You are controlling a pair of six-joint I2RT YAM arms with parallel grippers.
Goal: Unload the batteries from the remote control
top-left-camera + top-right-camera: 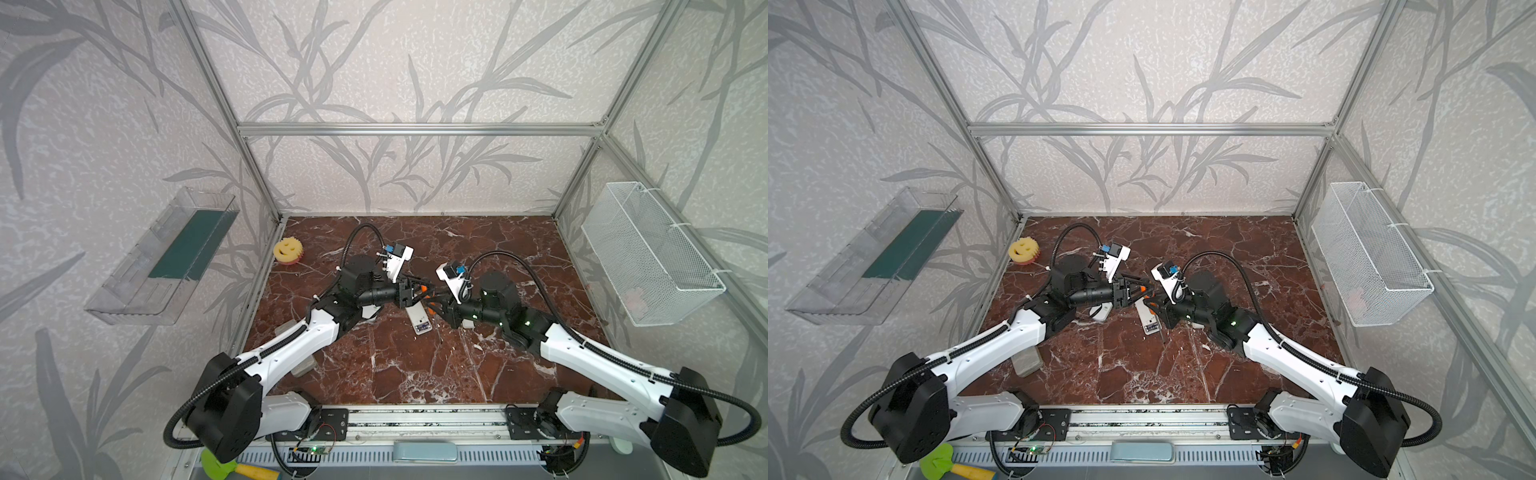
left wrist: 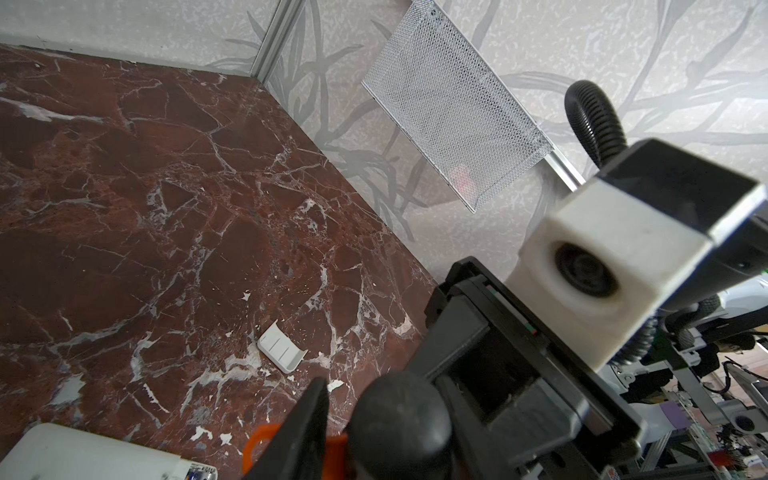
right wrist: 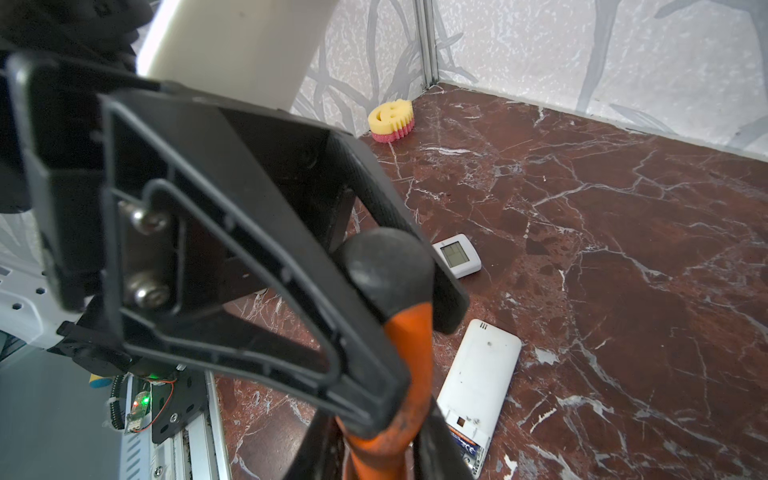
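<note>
Step in hand looks like a tool handover above the remote control [image 3: 478, 382]. The right end effector [image 1: 436, 306] is clamped on the orange handle of the screwdriver [image 3: 405, 332]. The left end effector [image 1: 424, 292] has its jaws either side of the black cap; whether they pinch it yet I cannot tell. The batteries [image 3: 464, 446] sit in the remote's open compartment, directly below both end effectors; only 1 labelled cell shows clearly. Next, I judge, 1 end effector should let go only once the other holds firmly, then the tip goes down to the cell's end. The battery cover [image 2: 282, 347] lies on the bench [image 1: 415, 374] near the right end effector, and a small display unit [image 3: 457, 255] lies under the left. Beyond them the bench is open up to the walls but for a sponge
</note>
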